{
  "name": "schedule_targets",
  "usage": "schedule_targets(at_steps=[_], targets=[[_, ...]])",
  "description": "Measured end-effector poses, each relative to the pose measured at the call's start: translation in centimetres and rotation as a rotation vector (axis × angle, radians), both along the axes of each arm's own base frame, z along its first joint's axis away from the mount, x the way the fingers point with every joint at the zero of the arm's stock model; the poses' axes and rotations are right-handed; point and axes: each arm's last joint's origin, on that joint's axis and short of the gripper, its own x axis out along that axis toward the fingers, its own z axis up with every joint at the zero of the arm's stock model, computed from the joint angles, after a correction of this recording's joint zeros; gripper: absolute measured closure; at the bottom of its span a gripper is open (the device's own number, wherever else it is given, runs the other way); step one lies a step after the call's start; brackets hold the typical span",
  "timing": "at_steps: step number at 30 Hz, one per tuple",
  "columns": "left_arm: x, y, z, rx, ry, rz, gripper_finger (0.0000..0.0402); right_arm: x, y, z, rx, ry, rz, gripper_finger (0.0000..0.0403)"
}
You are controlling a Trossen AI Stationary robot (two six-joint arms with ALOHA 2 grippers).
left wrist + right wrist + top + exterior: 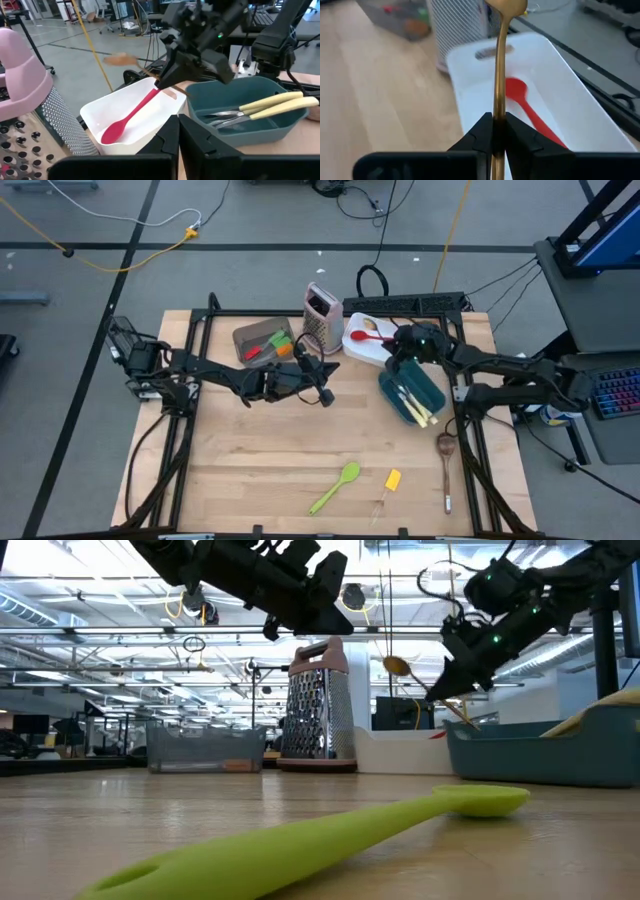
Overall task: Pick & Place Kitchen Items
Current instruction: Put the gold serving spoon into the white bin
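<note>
I am in the placing step. My right gripper (498, 131) is clenched on the handle of the gold spoon (500, 60), holding it clear above the white container (555, 75), bowl end away from me. In my judgement the next move calls for lowering the spoon over the tray's open middle and letting go without striking the rim or the box grater (321, 317) just beside it.

My left gripper (178, 131) is closed and grasps nothing; it hangs over the table's middle, near the grater, facing the white and teal containers.

Containers, as inspected:
- White container: one red spoon (131, 116) lying inside, bowl toward the near corner.
- Teal container (412, 398): cream-handled knives (277, 102), handles resting on the near wall.
- Grey container (262, 340): small red, green and orange utensils; individual types cannot be told.

Still loose on the table, near the front edge: a green spoon (335, 487), a yellow spatula (391, 480) and a wooden spoon (446, 468). By my estimate the sorting is well past half.
</note>
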Motion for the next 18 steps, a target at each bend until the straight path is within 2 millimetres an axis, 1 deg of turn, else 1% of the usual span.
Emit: schedule_targets(at_steps=[4, 7, 11, 16, 18], targets=[[0.0, 0.0, 0.0, 0.0, 0.0, 0.001, 0.0384, -0.4, -0.7, -0.6, 0.011, 0.05, -0.001, 0.038], [0.0, 0.0, 0.0, 0.0, 0.0, 0.0, 0.039, -0.4, -0.9, -0.7, 0.004, 0.057, -0.007, 0.0382], [0.0, 0.0, 0.0, 0.003, 0.002, 0.0, 0.0398, -0.6, -1.2, -0.8, -0.005, 0.074, -0.012, 0.0375], [0.0, 0.0, 0.0, 0.001, 0.003, 0.0, 0.0383, -0.6, -1.4, -1.2, -0.023, 0.113, -0.081, 0.0373], [0.0, 0.0, 0.0, 0.001, 0.004, 0.0, 0.0382, -0.6, -1.5, -1.3, -0.024, 0.122, -0.081, 0.0374]])
